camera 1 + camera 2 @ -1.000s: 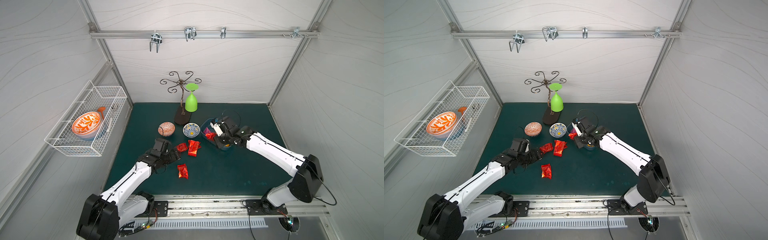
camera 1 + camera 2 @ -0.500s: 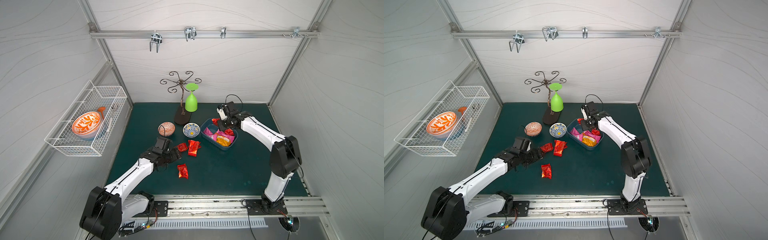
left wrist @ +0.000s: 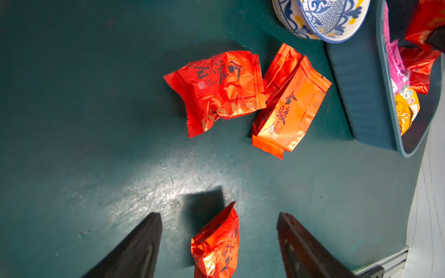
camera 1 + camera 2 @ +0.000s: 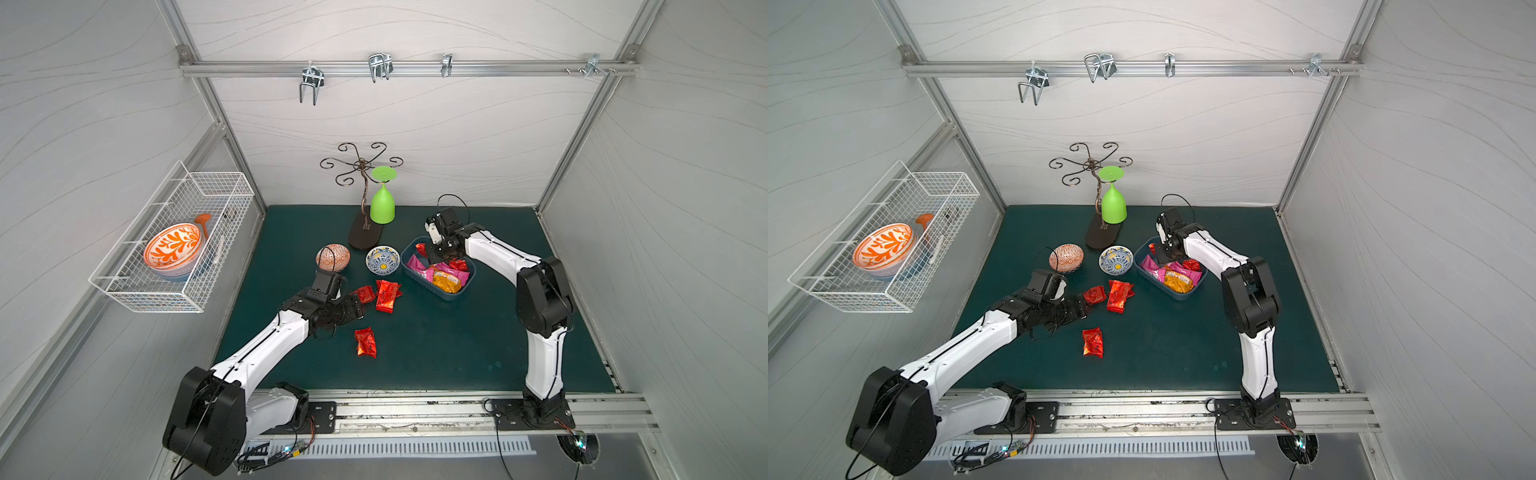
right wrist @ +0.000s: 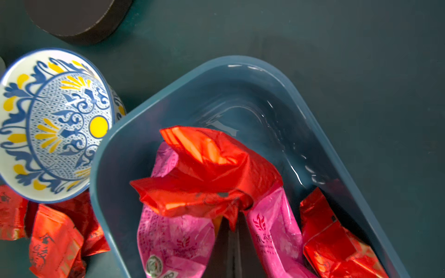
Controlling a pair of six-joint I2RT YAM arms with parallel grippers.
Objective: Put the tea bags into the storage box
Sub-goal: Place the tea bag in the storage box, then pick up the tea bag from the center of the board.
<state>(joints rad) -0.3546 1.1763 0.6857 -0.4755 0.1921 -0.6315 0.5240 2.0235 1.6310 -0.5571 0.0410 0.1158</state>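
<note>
Far left, a white wire basket [image 4: 226, 199] hung on the wall w/ an orange-patterned bowl [image 4: 173, 246] inside. Over the green mat the left gripper [image 3: 219, 214] hovered low, its fingers [image 3: 142, 243] spread wide. Its wrist cam showed a lone red tea bag [image 3: 216, 245] btwn them, touching neither. Just ahead lay a crumpled red tea bag [image 4: 365, 293], and touching it on the right, a stacked pair of red tea bags [image 4: 387, 296]. Behind those sat a blue-and-yellow bowl [image 4: 382, 260], just beside the storage box [image 4: 451, 296]. The box, right of centre, held magenta-pink tea bags [image 4: 419, 266], an orange-yellow tea bag [image 4: 446, 282] and a boxed red tea bag [image 4: 459, 264]. The right gripper [image 5: 237, 211] hung over the box's far end. Its fingers were nearly together, pinching a raised red tea bag [image 5: 207, 173] by one corner above the pink ones.
</note>
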